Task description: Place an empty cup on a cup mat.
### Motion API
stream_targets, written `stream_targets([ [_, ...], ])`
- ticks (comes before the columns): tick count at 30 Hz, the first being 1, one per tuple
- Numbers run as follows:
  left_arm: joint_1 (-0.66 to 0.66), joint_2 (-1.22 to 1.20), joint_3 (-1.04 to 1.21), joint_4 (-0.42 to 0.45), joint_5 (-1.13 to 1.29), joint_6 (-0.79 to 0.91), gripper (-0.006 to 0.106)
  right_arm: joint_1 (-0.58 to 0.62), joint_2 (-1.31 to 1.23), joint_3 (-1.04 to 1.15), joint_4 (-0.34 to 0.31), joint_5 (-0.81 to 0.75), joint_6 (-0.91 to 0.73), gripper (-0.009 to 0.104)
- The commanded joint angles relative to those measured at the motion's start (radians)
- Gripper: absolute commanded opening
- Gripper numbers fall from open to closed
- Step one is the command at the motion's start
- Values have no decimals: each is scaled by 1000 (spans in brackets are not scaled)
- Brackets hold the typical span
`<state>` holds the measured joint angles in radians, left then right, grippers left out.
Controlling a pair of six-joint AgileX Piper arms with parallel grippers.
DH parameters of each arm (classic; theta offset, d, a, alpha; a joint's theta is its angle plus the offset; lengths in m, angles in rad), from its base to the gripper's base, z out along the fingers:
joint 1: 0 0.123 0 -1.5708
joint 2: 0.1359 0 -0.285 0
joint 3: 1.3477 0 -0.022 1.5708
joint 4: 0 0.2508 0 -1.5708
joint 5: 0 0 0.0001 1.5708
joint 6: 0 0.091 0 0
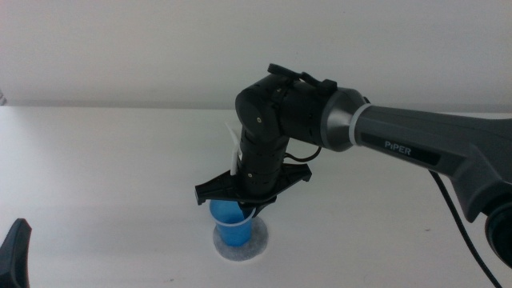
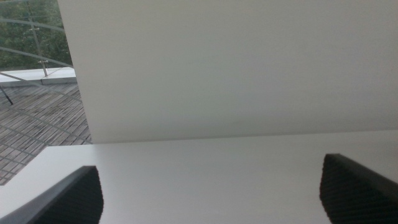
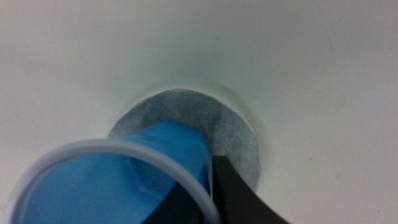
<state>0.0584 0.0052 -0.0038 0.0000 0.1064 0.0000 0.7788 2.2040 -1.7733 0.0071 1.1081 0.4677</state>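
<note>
The blue cup [image 1: 232, 228] stands upright with its base over the grey speckled cup mat [image 1: 253, 250], near the table's front middle. My right gripper [image 1: 244, 210] reaches down from the right and is shut on the cup's rim wall, one jaw inside and one outside. In the right wrist view the cup [image 3: 168, 149] is empty and sits over the mat [image 3: 230, 127], with my right gripper [image 3: 208, 186] at its rim. I cannot tell whether the base touches the mat. My left gripper [image 1: 16, 252] waits at the bottom left, open and empty [image 2: 211, 177].
The white table [image 1: 104, 176] runs back to a white wall. The right arm's grey link [image 1: 424, 148] crosses the right half of the table. The left wrist view shows the table's edge [image 2: 37, 155] and a plank deck beyond.
</note>
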Motion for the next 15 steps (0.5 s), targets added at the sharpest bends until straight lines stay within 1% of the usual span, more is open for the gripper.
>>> stream_targets([
  [1,-8,-42,41,0,-12,0,94,0,18,10,-7,-6,8,8],
  [3,-8,-42,41,0,-12,0,94,0,11,10,-7,-6,16,15],
  [7,-8,-42,41,0,-12,0,94,0,-24,10,-7,-15,31,37],
  [10,-8,-42,41,0,-12,0,94,0,-72,19,-7,-40,31,51],
  [13,-8,-42,41,0,-12,0,94,0,-164,63,-7,-94,31,59],
  [15,-8,-42,41,0,-12,0,94,-2,-235,109,-14,-132,31,60],
])
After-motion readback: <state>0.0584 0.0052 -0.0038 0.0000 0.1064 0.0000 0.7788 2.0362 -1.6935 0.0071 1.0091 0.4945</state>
